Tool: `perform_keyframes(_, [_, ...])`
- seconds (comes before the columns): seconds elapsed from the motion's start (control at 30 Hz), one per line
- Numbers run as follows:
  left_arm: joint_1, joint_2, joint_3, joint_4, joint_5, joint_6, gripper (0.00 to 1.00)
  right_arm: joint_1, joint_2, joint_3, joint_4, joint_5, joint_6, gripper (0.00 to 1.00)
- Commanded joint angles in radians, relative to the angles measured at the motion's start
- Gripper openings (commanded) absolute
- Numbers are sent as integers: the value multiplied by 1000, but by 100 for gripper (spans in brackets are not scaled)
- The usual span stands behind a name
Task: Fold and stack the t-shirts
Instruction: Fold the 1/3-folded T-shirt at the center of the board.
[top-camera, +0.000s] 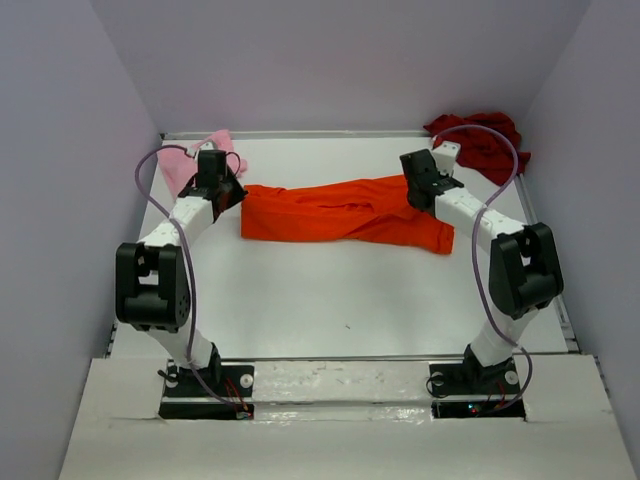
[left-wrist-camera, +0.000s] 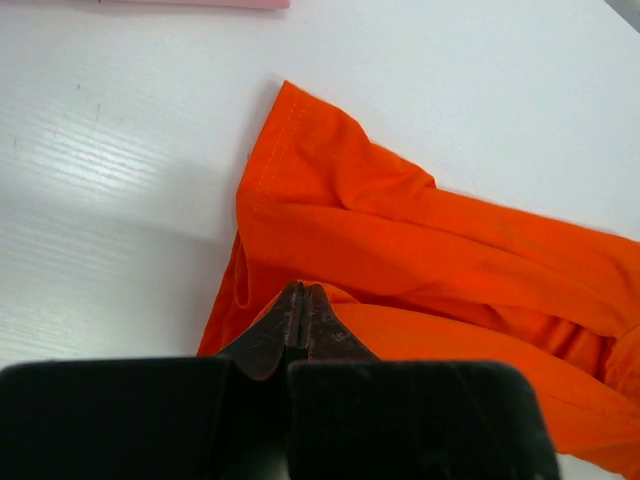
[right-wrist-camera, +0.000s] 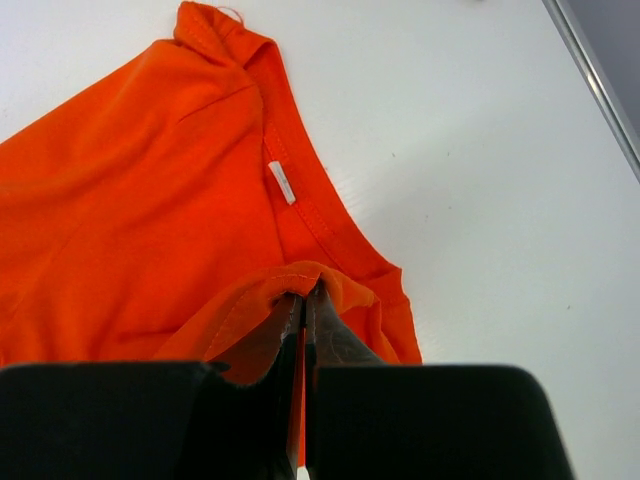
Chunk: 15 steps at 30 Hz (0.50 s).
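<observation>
Light pink cloth t-shirt (top-camera: 190, 160), crumpled, is noted just behind and outboard of the left gripper (left-wrist-camera: 303, 300). Left jaws are pressed fully together, with a fold at one end of the bright orange cloth t-shirt (top-camera: 340, 212) pinched between them. This shirt is stretched between both grippers on the white table (top-camera: 330, 300). Right gripper (right-wrist-camera: 304, 300) is likewise clamped tight on a hemmed edge beside the neckline. Dark red cloth t-shirt (top-camera: 485, 145) is bunched behind and outboard of it.

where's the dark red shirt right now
In the top view, the dark red shirt lies bunched at the far right corner of the table, just beyond the right gripper.
</observation>
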Motion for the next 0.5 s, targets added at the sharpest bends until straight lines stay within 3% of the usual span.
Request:
perform_keyframes(0.0, [7, 53, 101, -8, -33, 33, 0, -41, 26, 68, 69, 20, -14, 0])
perform_keyframes(0.3, [40, 136, 110, 9, -44, 44, 0, -95, 170, 174, 69, 6, -37, 1])
perform_keyframes(0.33, [54, 134, 109, 7, -45, 40, 0, -104, 178, 182, 69, 0, -38, 4])
perform_keyframes(0.43, [82, 99, 76, 49, -13, 14, 26, -104, 169, 194, 72, -30, -48, 17])
perform_keyframes(0.47, [86, 82, 67, 67, -13, 9, 42, -104, 158, 191, 79, -40, -67, 23])
